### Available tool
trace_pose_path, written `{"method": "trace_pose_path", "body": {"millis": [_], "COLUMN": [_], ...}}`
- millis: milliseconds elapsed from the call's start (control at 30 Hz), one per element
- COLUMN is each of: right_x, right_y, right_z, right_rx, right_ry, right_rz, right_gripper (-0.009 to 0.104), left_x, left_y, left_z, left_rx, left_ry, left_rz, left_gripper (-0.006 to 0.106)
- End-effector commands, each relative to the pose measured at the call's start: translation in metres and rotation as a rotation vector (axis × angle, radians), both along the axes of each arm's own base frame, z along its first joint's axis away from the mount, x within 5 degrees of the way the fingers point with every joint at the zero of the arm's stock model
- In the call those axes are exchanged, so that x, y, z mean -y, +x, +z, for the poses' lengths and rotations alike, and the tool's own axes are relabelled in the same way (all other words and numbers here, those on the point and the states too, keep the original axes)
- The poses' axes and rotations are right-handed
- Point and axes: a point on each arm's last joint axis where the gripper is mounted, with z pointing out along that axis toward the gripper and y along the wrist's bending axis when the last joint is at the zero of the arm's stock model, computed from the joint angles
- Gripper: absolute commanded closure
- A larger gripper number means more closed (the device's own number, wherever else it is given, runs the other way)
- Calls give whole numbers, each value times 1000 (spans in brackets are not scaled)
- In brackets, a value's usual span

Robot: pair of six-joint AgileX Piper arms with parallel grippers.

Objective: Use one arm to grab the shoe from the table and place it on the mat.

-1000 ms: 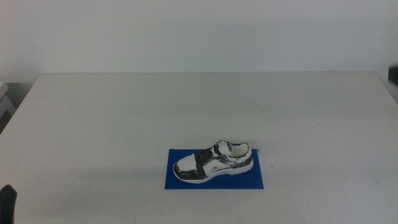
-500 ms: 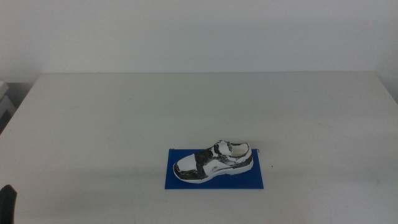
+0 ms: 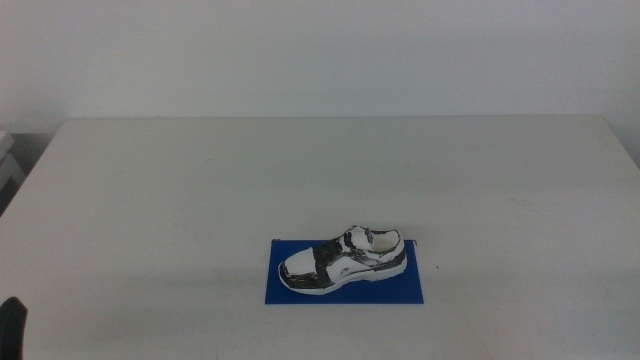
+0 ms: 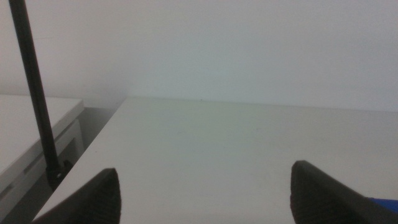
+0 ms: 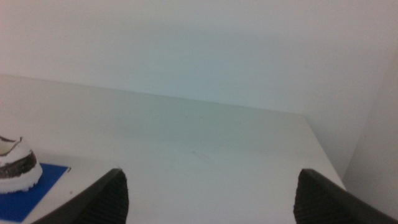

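Note:
The black-and-white shoe [image 3: 345, 259] lies on its sole on the dark-blue mat [image 3: 400, 290], toe to the left, at the front middle of the white table [image 3: 200, 190]. No gripper touches it. My left gripper [image 4: 205, 200] is open and empty, drawn back at the table's front left corner; only a dark tip of it [image 3: 12, 325] shows in the middle view. My right gripper [image 5: 214, 200] is open and empty, drawn back at the right and out of the middle view. Its wrist view shows the shoe's heel [image 5: 15, 163] and a mat corner [image 5: 28, 190].
A black pole [image 4: 34, 93] and a low white cabinet [image 4: 28, 127] stand beyond the table's left edge. A white wall runs behind the table.

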Motion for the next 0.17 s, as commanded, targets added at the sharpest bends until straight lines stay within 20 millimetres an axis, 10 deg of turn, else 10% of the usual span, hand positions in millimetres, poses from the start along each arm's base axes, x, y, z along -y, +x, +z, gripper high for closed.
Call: {"method": "trace_pose_path", "body": {"millis": [0,133], "right_x": [1,1], "right_y": [-1,-2], "right_z": [4,4], "right_rx": [69,72], "right_ry": [-13,-14], "right_rz": [-9,-9], "right_gripper": [3,3], "left_x": [1,1], "left_y": [0,0], "left_z": [6,6], "left_rx": [83,80], "left_ry": [-3,-3], "left_rz": [-14,-14], "left_gripper": [7,7]}}
